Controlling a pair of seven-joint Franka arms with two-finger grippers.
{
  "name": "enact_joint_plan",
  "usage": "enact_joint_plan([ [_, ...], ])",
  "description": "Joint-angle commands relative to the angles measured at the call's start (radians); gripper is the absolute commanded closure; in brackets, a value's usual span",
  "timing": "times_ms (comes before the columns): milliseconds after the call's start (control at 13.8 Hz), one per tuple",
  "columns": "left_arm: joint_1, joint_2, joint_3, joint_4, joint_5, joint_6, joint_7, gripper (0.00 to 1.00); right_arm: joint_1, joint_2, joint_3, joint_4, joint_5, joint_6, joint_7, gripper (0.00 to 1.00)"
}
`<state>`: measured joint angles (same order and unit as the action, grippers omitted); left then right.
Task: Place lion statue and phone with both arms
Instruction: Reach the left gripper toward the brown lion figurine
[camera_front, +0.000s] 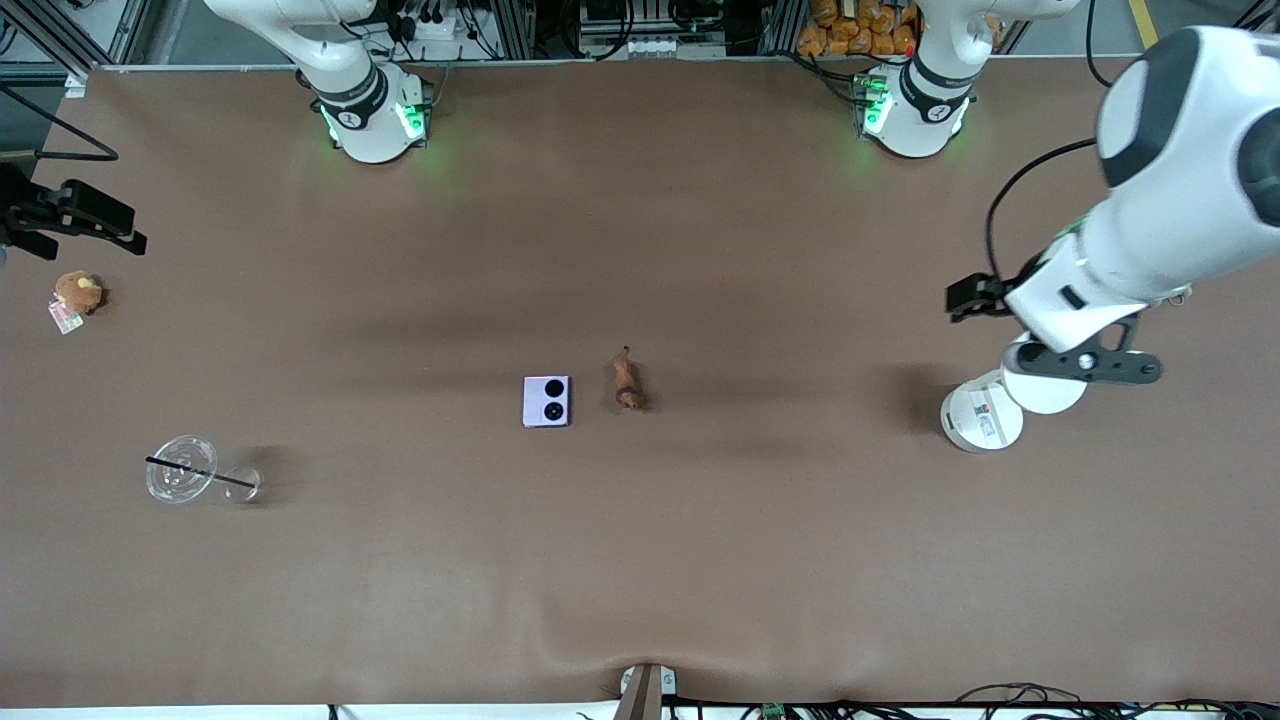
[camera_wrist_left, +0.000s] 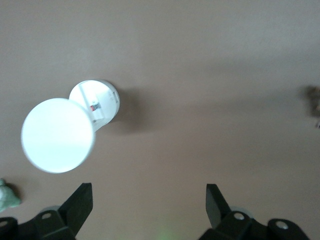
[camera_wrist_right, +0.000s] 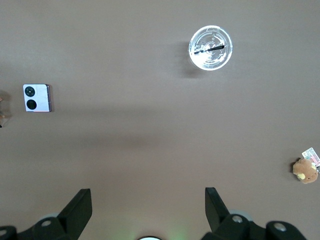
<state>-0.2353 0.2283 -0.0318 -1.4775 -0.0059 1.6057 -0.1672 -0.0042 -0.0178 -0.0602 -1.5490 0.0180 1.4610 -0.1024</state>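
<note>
The phone (camera_front: 547, 401) lies flat near the middle of the table (camera_front: 640, 560), its 2 black camera circles facing up. Just beside it, toward the left arm's end of the table and not touching it, lies the lion statue (camera_front: 626, 379), with its thin tail pointing toward the robots' bases and its darker head end nearer the front camera.

The left hand (camera_wrist_left: 149, 202) hangs in the air over the left arm's end of the table, its 2 fingers (camera_wrist_left: 80, 202) spread wide apart with nothing between them. Under that arm stands a white round container (camera_front: 982, 417) with a white disc-shaped lid (camera_front: 1044, 385) raised above it; in the left wrist view a bit of a grey-green plush toy (camera_wrist_left: 7, 196) shows at the edge of the picture.

The right hand (camera_wrist_right: 148, 205) is up over the right arm's end of the table, fingers likewise set wide apart and holding nothing. In the front view it shows as a black shape (camera_front: 70, 217) at the picture's edge. A round brown plush toy with a tag (camera_front: 78, 294) sits on the table at that end. Nearer the front camera lies a clear plastic cup (camera_front: 185, 469) with a black straw (camera_front: 200, 473) through it.

Both hands are well apart from the phone and the lion statue.
</note>
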Motion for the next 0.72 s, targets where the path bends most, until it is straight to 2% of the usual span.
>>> enact_joint_plan([
  [0,-0.067,0.052,0.007,0.016,-0.002,0.074,-0.084,0.00,-0.005,-0.016,0.005,-0.010,-0.010,0.004,0.015,0.00],
  [289,-0.168,0.140,0.007,0.020,-0.009,0.198,-0.234,0.00,-0.005,-0.016,0.007,-0.010,-0.010,0.004,0.015,0.00],
  [650,-0.295,0.269,0.007,0.102,-0.008,0.293,-0.486,0.00,-0.005,-0.016,0.007,-0.010,-0.010,0.004,0.015,0.00],
])
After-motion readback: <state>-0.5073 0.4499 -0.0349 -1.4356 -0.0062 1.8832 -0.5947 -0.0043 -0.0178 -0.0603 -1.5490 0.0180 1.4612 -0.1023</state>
